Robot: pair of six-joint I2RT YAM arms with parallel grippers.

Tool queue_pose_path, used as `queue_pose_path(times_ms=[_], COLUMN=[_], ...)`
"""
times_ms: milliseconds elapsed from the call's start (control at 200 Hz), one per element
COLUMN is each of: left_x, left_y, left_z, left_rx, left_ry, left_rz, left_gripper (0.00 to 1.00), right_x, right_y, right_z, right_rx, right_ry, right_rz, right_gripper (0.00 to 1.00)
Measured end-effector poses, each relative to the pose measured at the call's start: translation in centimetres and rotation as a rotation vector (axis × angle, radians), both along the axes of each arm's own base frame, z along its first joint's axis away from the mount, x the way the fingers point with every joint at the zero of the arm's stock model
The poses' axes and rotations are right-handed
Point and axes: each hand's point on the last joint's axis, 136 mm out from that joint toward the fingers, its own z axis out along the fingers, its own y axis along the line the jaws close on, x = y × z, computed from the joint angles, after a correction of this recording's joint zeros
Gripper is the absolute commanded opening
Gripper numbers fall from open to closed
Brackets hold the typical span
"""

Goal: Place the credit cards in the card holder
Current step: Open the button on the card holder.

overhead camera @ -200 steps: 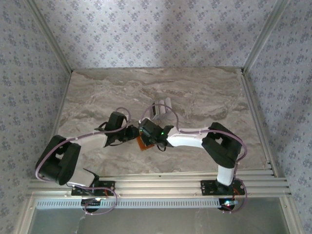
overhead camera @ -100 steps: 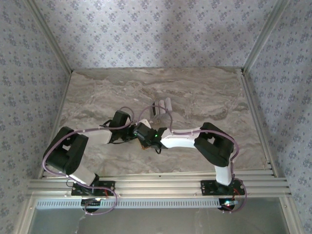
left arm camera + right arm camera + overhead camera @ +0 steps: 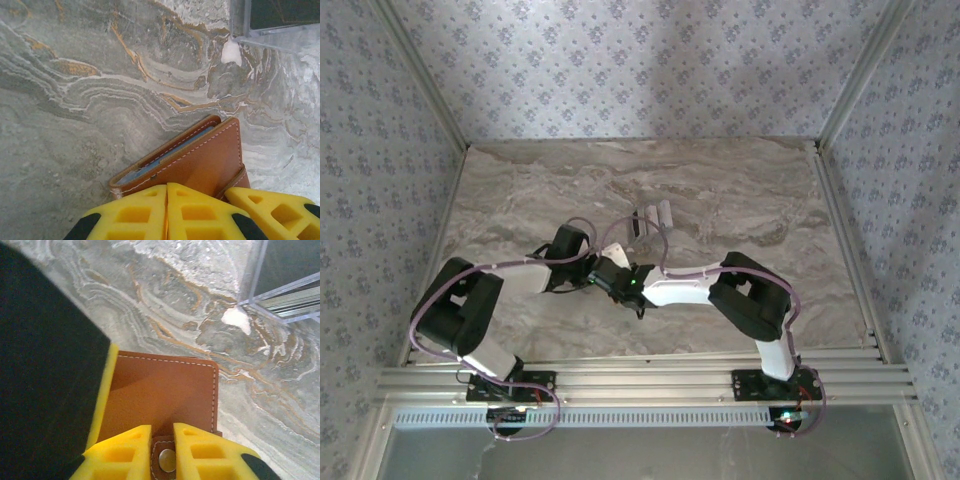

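Note:
The tan leather card holder (image 3: pixel 200 160) lies on the marble, its cover slightly lifted so the grey-blue pockets show along one edge. My left gripper (image 3: pixel 167 187) is shut, its yellow fingers pressed together with the tips against the holder's near edge; no leather shows between them. My right gripper (image 3: pixel 162 432) is shut on the holder's clasp tab (image 3: pixel 166 460), whose snap sits between the fingers over the cover (image 3: pixel 160 390). In the top view both grippers (image 3: pixel 588 275) (image 3: pixel 612 277) meet at mid-table and cover the holder. The credit cards (image 3: pixel 652 218) stand in a clear rack behind them.
The clear card rack (image 3: pixel 292 287) is just beyond the holder, to the right in both wrist views (image 3: pixel 280 17). My left gripper's black body (image 3: pixel 50 365) crowds the holder's left side. Patterned walls and metal rails (image 3: pixel 620 380) bound the marble table (image 3: pixel 740 190).
My right arm slid left onto the holder and its jaws narrowed onto the clasp tab. The left arm pulled in earlier and is still moving slightly; the holder's tan is now covered from above.

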Motion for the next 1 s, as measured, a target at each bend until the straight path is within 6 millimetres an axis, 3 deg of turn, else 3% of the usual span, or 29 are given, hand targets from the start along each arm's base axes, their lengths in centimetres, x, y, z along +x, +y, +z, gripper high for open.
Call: queue_pose_path(times_ms=[155, 590, 859, 999], left_x=[0.3, 0.2, 0.2, 0.3], left_y=[-0.2, -0.8, -0.8, -0.8], left_z=[0.0, 0.1, 0.1, 0.0], left_rx=[-0.002, 0.006, 0.009, 0.012], left_ry=[-0.009, -0.018, -0.018, -0.021], left_rz=[0.001, -0.014, -0.017, -0.024], left_gripper=[0.08, 0.08, 0.08, 0.09], right_x=[0.6, 0.5, 1.6, 1.3], right_y=[-0.2, -1.6, -7.1, -8.8], right_z=[0.2, 0.9, 0.3, -0.2], right_rx=[0.025, 0.098, 0.083, 0.123], right_ry=[-0.023, 0.008, 0.04, 0.078], right_rz=[-0.019, -0.024, -0.143, -0.198], right_gripper=[0.0, 0.0, 0.0, 0.0])
